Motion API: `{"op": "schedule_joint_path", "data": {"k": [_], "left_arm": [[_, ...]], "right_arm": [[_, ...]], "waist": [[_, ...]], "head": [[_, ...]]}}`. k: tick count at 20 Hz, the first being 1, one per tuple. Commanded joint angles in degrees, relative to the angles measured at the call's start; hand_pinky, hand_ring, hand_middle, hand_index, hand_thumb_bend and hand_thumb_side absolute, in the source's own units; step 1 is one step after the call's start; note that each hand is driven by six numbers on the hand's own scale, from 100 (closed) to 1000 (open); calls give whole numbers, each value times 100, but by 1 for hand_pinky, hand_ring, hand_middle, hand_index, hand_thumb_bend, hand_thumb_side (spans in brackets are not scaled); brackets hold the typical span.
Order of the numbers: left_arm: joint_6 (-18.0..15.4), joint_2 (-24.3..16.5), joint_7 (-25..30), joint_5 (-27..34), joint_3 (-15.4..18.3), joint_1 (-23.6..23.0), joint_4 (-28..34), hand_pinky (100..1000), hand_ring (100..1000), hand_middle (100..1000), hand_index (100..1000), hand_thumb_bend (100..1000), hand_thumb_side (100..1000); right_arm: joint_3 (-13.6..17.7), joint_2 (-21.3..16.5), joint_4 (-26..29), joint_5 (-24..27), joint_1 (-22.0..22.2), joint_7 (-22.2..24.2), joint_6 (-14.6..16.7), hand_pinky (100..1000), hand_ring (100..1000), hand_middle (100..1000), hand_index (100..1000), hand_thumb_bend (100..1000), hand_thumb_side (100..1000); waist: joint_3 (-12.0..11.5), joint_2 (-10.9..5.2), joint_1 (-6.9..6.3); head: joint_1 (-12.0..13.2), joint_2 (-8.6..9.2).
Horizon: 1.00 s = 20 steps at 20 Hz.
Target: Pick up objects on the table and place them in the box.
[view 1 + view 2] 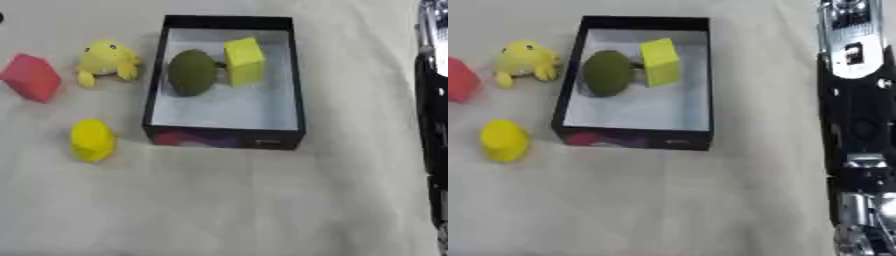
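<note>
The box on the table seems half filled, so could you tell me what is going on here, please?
The robot is clearing items into the black box. A dark green oval object and a yellow block already lie inside. Left of the box, a red block, a yellow toy figure and a yellow cylinder wait on the table. Nothing is held; only the right arm shows, along the right edge.

So I count one black box (pixel 301 95) with two things in it: one olive lump (pixel 192 72), one yellow cube (pixel 244 61). Out on my surface: one red block (pixel 32 77), one yellow frog-ish toy (pixel 107 61), one yellow cup-shaped thing (pixel 91 140).
</note>
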<state>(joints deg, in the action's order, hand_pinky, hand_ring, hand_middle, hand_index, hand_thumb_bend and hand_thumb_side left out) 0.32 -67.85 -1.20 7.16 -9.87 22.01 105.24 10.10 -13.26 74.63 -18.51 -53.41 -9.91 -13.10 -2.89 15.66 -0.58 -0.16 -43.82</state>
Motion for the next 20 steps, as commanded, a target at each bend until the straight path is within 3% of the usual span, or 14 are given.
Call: {"op": "schedule_joint_path", "data": {"k": [1, 7, 8, 9, 14, 17, 20], "left_arm": [[-69, -359, 303, -312, -165, 136, -82, 865, 890, 856, 875, 712, 228], [-52, -433, 891, -900, -297, 288, -695, 875, 876, 831, 853, 683, 146], [-44, -421, 982, -991, -305, 313, -818, 875, 876, 830, 853, 683, 100], [-45, -406, 1074, -1083, -303, 332, -939, 876, 877, 831, 853, 682, 142], [-142, -294, 1539, -1549, -179, 448, -1532, 877, 875, 821, 853, 677, 134], [-497, 79, 3014, -2978, 295, 774, -1831, 881, 876, 815, 847, 671, 121], [-779, 282, 3643, -3559, 566, 969, -2190, 881, 866, 804, 837, 662, 100]], "right_arm": [[-132, -86, -59, 120, -102, -313, 76, 793, 744, 738, 839, 298, 376], [-393, -53, -252, 308, -115, -901, 177, 793, 742, 735, 837, 295, 377], [-428, -49, -279, 341, -114, -993, 189, 793, 741, 735, 837, 291, 372], [-463, -47, -304, 372, -114, -1084, 201, 793, 741, 735, 837, 296, 377], [-605, -45, -407, 487, -112, -1431, 254, 793, 740, 734, 836, 293, 378], [-605, -71, -432, 517, -82, -1499, 267, 793, 740, 733, 835, 294, 378], [-597, -82, -442, 533, -63, -1534, 271, 793, 740, 733, 835, 293, 380]], "waist": [[0, -235, 37], [10, -240, 38], [12, -239, 37], [10, -237, 36], [1, -242, 32], [-46, -260, 38], [-67, -262, 37]], "head": [[29, -30], [85, -30], [84, -30], [79, -30], [67, -30], [37, -30], [20, -30]]}}
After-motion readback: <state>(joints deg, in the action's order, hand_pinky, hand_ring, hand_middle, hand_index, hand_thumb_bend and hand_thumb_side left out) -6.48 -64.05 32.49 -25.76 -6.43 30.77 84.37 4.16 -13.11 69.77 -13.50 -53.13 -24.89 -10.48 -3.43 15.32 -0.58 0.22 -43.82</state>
